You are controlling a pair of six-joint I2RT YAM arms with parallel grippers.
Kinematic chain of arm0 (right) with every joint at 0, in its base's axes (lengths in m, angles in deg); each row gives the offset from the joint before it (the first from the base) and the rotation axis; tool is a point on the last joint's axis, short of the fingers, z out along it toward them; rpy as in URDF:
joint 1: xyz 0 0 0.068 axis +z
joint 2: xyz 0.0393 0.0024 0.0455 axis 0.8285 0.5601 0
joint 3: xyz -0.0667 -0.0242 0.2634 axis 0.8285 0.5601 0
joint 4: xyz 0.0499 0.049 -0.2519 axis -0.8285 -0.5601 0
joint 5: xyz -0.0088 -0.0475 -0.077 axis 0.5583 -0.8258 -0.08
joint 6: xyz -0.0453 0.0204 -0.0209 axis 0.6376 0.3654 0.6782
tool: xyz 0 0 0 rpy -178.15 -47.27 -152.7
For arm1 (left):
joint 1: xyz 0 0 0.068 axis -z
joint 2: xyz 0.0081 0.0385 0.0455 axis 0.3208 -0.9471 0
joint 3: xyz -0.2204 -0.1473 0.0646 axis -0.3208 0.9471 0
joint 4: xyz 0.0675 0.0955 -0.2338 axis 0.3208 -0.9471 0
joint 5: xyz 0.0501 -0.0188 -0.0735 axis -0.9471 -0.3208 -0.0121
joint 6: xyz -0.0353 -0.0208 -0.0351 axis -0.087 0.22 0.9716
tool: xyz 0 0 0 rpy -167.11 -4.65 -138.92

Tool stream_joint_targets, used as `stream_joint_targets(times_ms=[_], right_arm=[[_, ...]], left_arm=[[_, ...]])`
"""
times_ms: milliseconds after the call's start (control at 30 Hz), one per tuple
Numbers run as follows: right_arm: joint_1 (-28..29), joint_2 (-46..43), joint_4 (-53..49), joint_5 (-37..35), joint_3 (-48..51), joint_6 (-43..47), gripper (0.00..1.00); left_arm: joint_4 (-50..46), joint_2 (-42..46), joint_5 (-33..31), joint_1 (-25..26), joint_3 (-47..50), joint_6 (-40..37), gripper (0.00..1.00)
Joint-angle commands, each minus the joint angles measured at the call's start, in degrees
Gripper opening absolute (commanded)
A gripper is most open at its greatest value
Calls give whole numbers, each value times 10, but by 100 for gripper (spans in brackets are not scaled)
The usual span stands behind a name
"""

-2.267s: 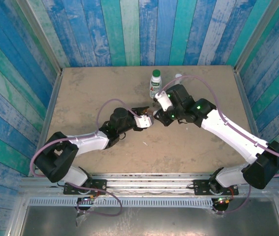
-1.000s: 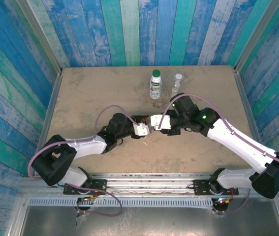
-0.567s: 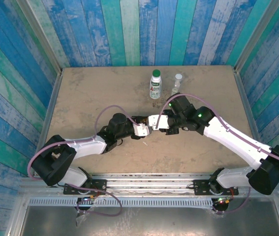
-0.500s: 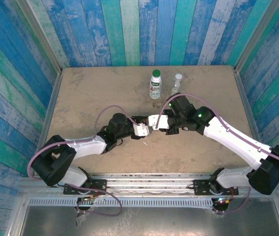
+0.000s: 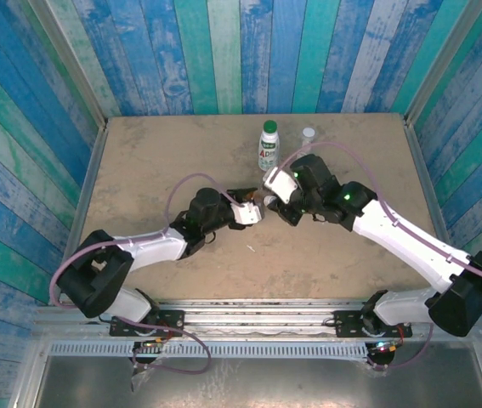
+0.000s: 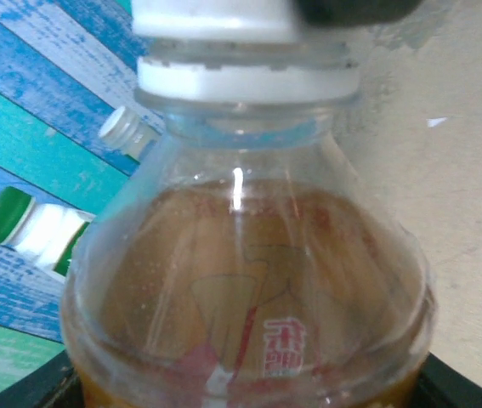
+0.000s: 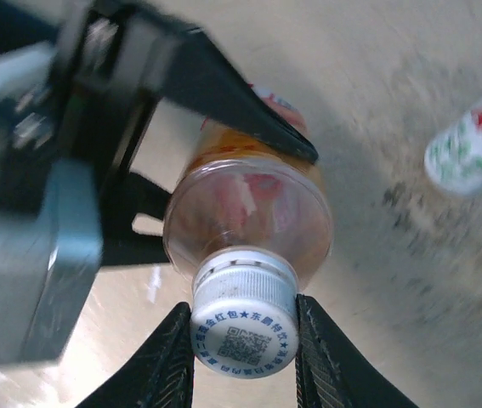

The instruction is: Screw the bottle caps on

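Right wrist view: right hand point(image 7: 242, 310) pinched the white cap point(image 7: 242, 340) from both sides, the cap seated on the neck of the amber bottle point(image 7: 249, 217). On that bottle's body the left hand point(image 5: 253, 206) was clamped, black fingers on opposite sides. Top view: both hands met near the middle of the surface point(image 5: 155, 153). Toward the far edge the white bottle point(image 5: 269, 151), green cap point(image 5: 269, 127) on, stood upright, with the slim clear bottle point(image 5: 308, 134) just beside it, partly behind the right arm point(image 5: 394, 229).
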Motion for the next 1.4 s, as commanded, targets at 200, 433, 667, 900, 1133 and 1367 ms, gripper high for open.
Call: stream_joint_targets(times_ms=[200,433,667,900,1133,1367], right_arm=[[-46,18,59,79,12,-501,10],[-46,16,29,68,-10,-293,43],[-43,-42,5,72,7,105,74],[-25,-98,-25,128,36,414,71],[17,-60,-102,60,-11,529,64],[39,-22,-109,29,-33,515,49]], left_arm=[[45,-27,-41,12,-35,-58,51],[28,-10,-25,11,-17,-47,51],[-28,40,27,12,14,-16,52],[-64,81,87,11,33,10,52],[-64,90,87,11,36,11,52],[-55,84,84,11,35,7,52]])
